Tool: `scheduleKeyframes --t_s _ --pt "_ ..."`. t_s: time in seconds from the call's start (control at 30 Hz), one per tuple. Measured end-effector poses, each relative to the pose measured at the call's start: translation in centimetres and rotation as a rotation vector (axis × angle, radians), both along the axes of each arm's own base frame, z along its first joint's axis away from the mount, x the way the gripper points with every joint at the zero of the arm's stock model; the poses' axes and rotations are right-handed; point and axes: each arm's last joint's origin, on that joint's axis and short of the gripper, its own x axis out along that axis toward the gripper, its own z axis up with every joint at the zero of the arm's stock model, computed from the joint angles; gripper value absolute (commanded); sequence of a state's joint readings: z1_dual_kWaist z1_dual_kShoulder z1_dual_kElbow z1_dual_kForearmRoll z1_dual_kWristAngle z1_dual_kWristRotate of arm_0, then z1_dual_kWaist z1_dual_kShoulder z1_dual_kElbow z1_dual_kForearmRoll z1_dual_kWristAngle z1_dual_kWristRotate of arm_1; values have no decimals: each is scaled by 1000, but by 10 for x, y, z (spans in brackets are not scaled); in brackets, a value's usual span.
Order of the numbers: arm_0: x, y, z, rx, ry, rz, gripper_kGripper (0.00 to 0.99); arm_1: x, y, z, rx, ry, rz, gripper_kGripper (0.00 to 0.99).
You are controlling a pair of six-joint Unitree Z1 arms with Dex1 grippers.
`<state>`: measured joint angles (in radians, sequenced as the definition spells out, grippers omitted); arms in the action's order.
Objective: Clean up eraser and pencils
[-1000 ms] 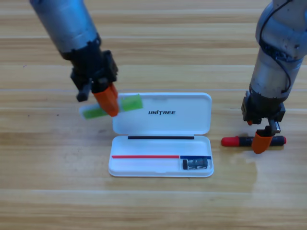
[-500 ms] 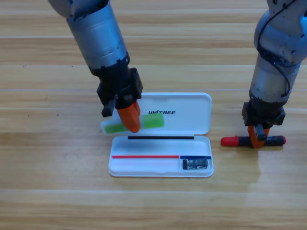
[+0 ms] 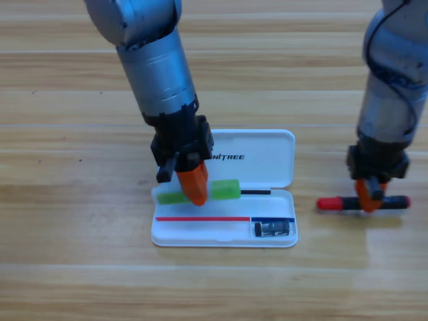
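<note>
1. Gripping the light green pencil [image 3: 200,192] near its middle, the left gripper [image 3: 195,186] hangs over the back edge of the white case's tray [image 3: 200,235], its orange jaws clamped across the barrel.
2. That pencil lies roughly level, left to right, above the tray's rear strip; whether it touches the tray I cannot tell.
3. The eraser [image 3: 272,229] sits inside the tray, in the small compartment at its right front corner.
4. The case's lid [image 3: 267,160] (lettered UNITREE) stands open behind the tray.
5. The right gripper [image 3: 370,197] points down at the black pencil with the red cap [image 3: 363,202], which hangs just above the wooden table [image 3: 80,267] to the right of the case, well apart from it.
6. Its orange jaws straddle the barrel and look closed on it.
</note>
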<state>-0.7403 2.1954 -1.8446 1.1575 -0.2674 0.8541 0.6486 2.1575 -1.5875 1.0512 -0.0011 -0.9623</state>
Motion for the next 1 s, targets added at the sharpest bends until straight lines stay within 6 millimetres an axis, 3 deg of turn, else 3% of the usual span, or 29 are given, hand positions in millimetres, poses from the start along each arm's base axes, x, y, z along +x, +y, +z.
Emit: scheduleKeyframes --t_s 0.2,0.3,0.7,1.0 --pt "-2 -2 0 0 1 -2 0 -24 -14 56 57 -29 3 0" --pt "-2 -2 0 1 3 -3 0 -34 -13 74 95 -54 7 0" --pt "-4 -3 -4 10 12 -5 0 -44 19 83 128 -83 42 0" --pt "-3 -7 -15 27 32 -9 0 -47 25 82 126 -80 57 0"
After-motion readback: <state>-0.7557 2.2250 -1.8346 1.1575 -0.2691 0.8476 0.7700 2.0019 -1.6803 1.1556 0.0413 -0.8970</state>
